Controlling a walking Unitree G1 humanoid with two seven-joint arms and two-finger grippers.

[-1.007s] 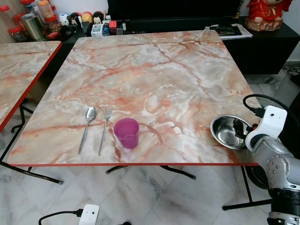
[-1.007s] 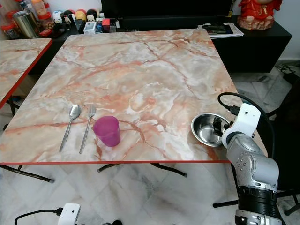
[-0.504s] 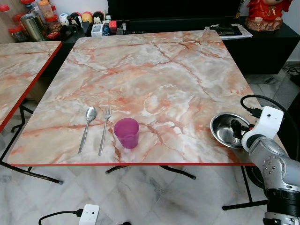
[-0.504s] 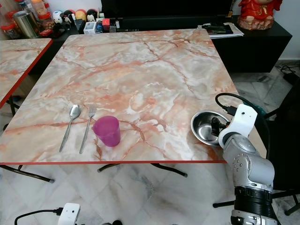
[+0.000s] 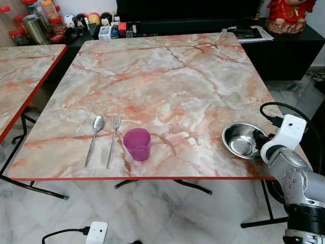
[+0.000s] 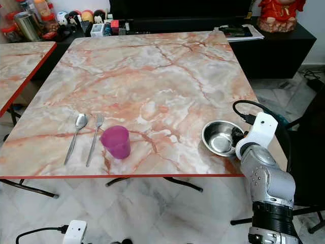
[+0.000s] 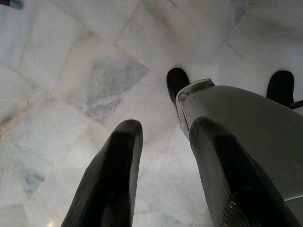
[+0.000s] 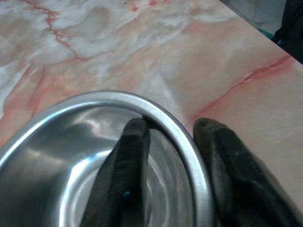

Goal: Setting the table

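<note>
Your right gripper (image 8: 173,142) straddles the rim of one steel bowl (image 5: 242,141) (nothing in it), one finger inside, one outside. On the table (image 5: 172,76) you have one purple cup (image 5: 137,144), one spoon (image 5: 95,136), one fork (image 5: 113,137).

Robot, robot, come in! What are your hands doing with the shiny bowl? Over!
Right gripper straddles steel bowl rim, one finger inside, one outside. Left gripper idle over floor, open. Bowl on table, right of purple cup, fork, spoon. Nothing between.
</note>
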